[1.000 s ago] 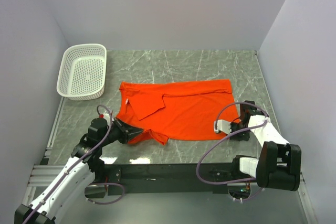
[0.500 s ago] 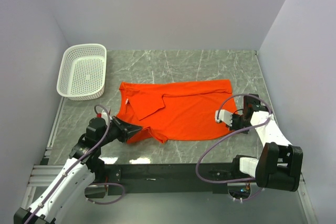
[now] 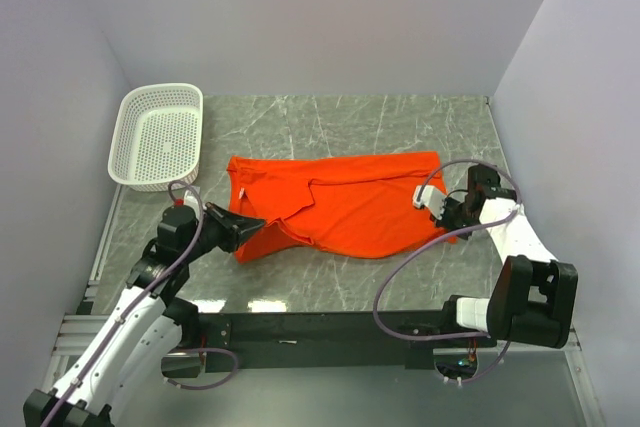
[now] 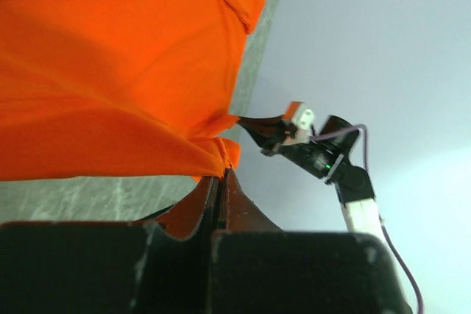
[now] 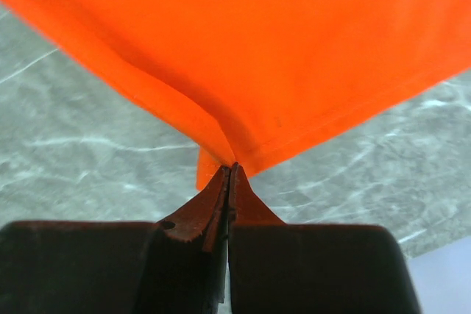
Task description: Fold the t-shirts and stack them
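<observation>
One orange-red t-shirt [image 3: 340, 202] lies spread across the middle of the marble table, its near edge raised off the surface. My left gripper [image 3: 258, 223] is shut on the shirt's near left corner [image 4: 221, 154]. On the opposite side, my right gripper [image 3: 447, 227] is shut on the near right corner [image 5: 224, 154]. Both wrist views show the fabric [image 5: 294, 49] pinched at the fingertips and stretched between the two arms. A sleeve flap lies folded over the shirt's left part.
A white perforated basket [image 3: 160, 137] stands at the back left corner of the table [image 3: 330, 122]. Grey walls close in the left, back and right sides. The arm bases and a black rail run along the near edge.
The right gripper closed on the shirt's near right corner. Both arms then moved away from the near edge, lifting and carrying the shirt's near edge toward the back.
</observation>
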`<act>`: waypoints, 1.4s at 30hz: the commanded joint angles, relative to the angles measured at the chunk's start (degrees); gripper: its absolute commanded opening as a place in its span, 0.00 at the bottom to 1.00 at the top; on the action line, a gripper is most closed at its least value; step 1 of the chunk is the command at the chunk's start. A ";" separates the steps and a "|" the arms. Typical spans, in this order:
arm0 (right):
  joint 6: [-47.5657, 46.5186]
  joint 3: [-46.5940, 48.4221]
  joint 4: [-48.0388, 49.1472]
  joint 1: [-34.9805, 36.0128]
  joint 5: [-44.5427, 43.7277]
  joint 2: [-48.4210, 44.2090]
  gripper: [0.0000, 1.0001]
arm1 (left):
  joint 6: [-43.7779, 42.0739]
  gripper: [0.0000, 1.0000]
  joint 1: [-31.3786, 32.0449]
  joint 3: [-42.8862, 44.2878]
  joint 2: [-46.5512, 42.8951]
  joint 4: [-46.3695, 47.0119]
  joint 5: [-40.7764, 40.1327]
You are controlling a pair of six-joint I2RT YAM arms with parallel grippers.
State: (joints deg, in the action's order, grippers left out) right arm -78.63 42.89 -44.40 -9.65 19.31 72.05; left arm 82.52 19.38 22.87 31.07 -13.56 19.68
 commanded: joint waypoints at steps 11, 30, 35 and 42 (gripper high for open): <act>8.05 7.90 5.56 -1.60 2.13 8.62 0.00 | -10.97 0.01 -5.31 10.08 13.83 1.08 4.66; 9.20 13.09 5.47 -1.60 4.33 15.13 0.00 | -25.04 0.01 -6.81 25.02 37.39 -0.24 9.49; 10.16 13.97 6.52 -1.60 4.07 16.54 0.00 | -26.36 0.01 -6.72 26.61 37.75 -1.20 8.71; 11.83 16.61 6.70 -1.60 3.54 18.65 0.00 | -27.41 0.01 -6.98 28.45 38.10 -0.68 9.06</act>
State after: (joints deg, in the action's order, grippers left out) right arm -68.10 56.64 -38.89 -10.90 22.57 89.80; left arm 57.28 12.75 48.16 69.17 -15.64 27.79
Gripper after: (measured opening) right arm 0.008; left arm 0.021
